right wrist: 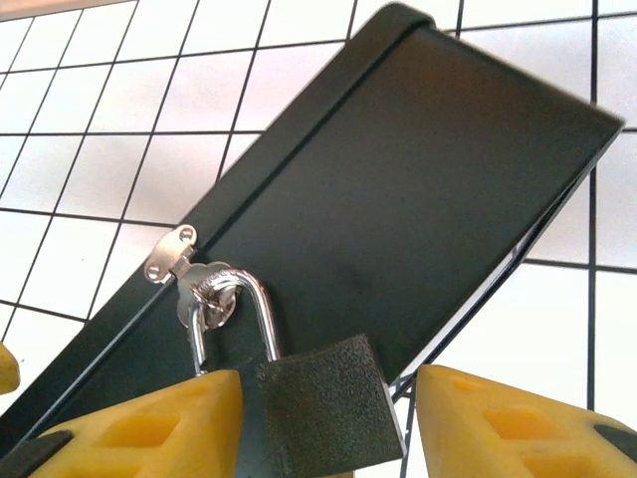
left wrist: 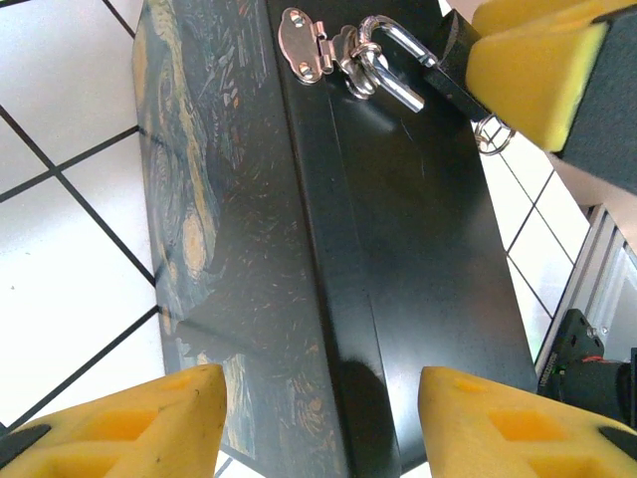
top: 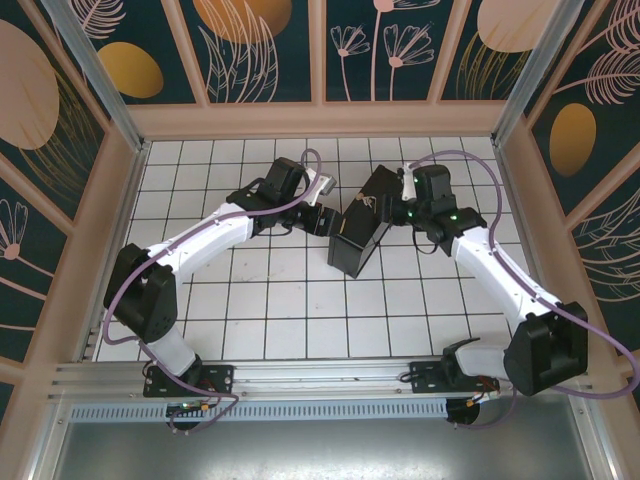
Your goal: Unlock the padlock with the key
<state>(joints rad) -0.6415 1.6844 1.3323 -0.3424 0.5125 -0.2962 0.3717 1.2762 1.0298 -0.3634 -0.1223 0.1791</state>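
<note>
From where I stand, a flat black rectangular box (top: pixel 358 240) with a swirling painted side is held tilted above the middle of the white tiled table (top: pixel 250 300), and both arms reach in to it from either side. A small silver metal hasp (right wrist: pixel 169 256) is screwed over the box's seam. The task's thing, a black, rough-textured padlock (right wrist: pixel 318 413) with a bright steel shackle (right wrist: pixel 234 299), hangs from that hasp with its shackle open but still hooked through the loop. The right gripper (right wrist: pixel 328 428) has its yellow foam fingers set to each side of the padlock's body. The jaws stand apart, with a sliver of space showing on one side, so they are not squeezing it. A thin wire ring (left wrist: pixel 493 134) dangles just beside the padlock's body. The left gripper (left wrist: pixel 318 418) is at the box's opposite end, its yellow fingers partly open and closed on the box's edge, holding the box up off the table.
</note>
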